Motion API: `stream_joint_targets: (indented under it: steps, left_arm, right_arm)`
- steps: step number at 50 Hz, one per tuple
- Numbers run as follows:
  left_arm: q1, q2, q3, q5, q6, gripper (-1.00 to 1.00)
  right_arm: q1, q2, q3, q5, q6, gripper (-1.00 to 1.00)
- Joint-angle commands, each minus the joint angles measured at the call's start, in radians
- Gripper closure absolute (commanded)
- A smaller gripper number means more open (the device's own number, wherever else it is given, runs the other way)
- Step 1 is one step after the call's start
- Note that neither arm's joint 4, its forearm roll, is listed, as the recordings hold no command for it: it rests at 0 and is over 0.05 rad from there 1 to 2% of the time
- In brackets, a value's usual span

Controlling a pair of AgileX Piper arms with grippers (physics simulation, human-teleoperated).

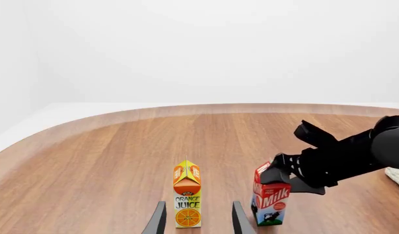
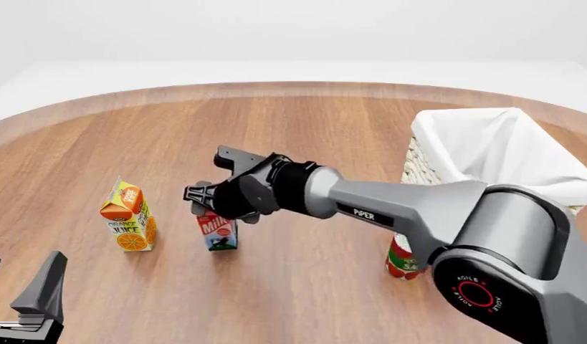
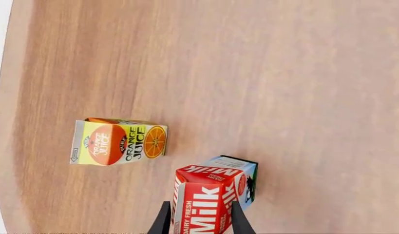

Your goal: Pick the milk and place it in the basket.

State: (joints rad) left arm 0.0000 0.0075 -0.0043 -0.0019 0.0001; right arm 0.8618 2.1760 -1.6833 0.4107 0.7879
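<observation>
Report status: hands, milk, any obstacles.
Right hand around milk top, grip unconfirmed. Left hand open, idle. Milk upright on table. Juice beside; can near basket.

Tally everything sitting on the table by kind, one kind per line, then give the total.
Cartons: 2, the milk and the orange juice carton
Cans: 1, the red can
Baskets: 1, the basket
Total: 4

Upright milk (image 2: 218, 233) stands left of basket (image 2: 422, 168).
</observation>
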Motion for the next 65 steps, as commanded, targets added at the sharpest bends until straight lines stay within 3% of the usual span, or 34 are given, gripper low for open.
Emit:
stream_joint_targets:
  steps: [1,40,65]
  left_arm:
    - [0.000,0.000,0.000,0.000,0.000,-1.00]
    - [0.000,0.000,0.000,0.000,0.000,-1.00]
    - [0.000,0.000,0.000,0.000,0.000,-1.00]
  right_arm:
    - [0.000,-0.047,-0.006,-0.009,-0.002,1.00]
    - [-0.075,-0.269,0.046,0.019,-0.058,1.00]
    - [-0.138,-0.460,0.112,0.023,-0.037,1.00]
